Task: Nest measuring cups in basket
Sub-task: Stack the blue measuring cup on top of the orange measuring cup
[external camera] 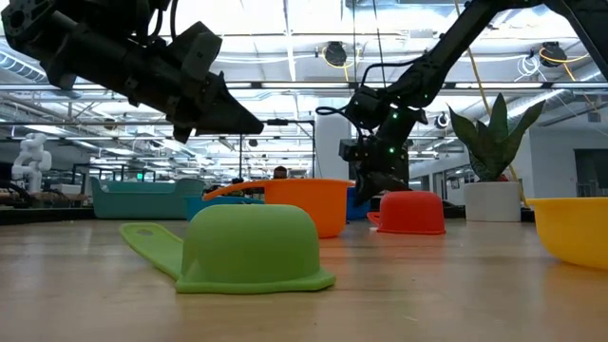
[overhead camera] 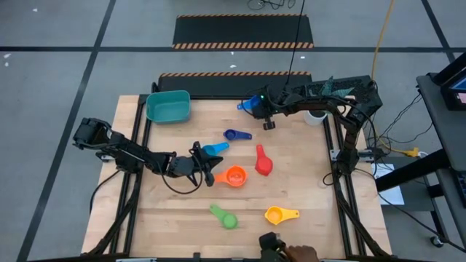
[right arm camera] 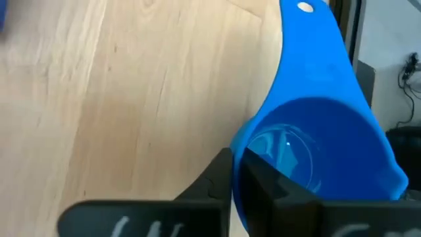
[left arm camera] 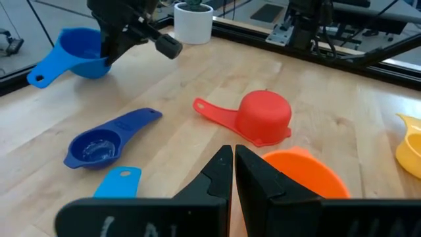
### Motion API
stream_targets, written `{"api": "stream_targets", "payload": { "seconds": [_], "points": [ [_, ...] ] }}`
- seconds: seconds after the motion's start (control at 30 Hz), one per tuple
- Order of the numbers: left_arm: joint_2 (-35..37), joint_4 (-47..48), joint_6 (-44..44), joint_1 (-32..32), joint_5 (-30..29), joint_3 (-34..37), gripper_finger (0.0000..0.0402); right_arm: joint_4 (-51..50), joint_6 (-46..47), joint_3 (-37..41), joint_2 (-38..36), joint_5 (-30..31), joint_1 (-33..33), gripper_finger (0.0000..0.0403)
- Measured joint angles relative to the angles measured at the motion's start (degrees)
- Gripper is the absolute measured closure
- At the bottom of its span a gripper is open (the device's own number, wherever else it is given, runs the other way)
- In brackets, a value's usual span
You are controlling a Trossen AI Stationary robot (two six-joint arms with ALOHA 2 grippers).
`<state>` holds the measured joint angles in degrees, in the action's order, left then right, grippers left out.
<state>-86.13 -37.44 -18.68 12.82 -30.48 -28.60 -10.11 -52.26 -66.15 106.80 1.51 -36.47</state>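
Blue cup (right arm camera: 316,151) | right gripper (right arm camera: 231,172) fingers pinch rim | on the table

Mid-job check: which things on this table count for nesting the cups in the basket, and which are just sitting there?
Job: teal basket; blue cup, its rim pinched by the right gripper; dark blue cup; light blue cup; red cup; orange cup; green cup; yellow cup.

Lying about: white plant pot; a person's hand at the table's edge.

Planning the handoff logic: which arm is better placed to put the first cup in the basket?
The right. Its gripper is already shut on the blue cup's rim, near the table's far edge where the basket sits. The left gripper is shut and empty, over the orange cup.
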Motion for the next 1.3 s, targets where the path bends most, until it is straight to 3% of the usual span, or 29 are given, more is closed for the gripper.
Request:
{"api": "stream_targets", "payload": {
  "seconds": [0.23, 0.53, 0.83, 0.93, 1.07, 1.17, 1.3],
  "points": [
    [0.00, -0.08, 0.96, -0.01, -0.02, 0.01, 0.0380, -4.98, 2.97, 0.04, -3.13, 3.82, 3.49, 0.0399],
    [0.00, -0.01, 3.06, -0.16, -0.11, -0.77, 0.0380, -20.68, 21.43, 0.04, -14.86, 4.39, 12.49, 0.0400],
    [0.00, 21.25, 8.43, 2.54, -2.80, -15.72, 0.0380, -30.24, 39.26, 0.30, -24.14, 4.28, 22.24, 0.0400],
    [0.00, 23.75, 11.04, 4.63, -2.90, -18.01, 0.0378, -29.39, 42.84, 2.52, -27.15, 4.25, 26.30, 0.0400],
    [0.00, 23.93, 13.96, 8.21, -3.98, -18.99, 0.0343, -25.32, 48.62, 8.11, -31.81, 4.23, 31.82, 0.0400],
    [0.00, 23.92, 15.21, 9.70, -7.43, -19.43, 0.0294, -21.09, 53.88, 12.84, -35.27, 3.45, 35.83, 0.0400],
    [-0.68, 22.44, 16.85, 9.97, -7.73, -19.66, 0.0231, -14.16, 61.16, 17.83, -38.24, 2.93, 40.22, 0.0400]
  ]
}}
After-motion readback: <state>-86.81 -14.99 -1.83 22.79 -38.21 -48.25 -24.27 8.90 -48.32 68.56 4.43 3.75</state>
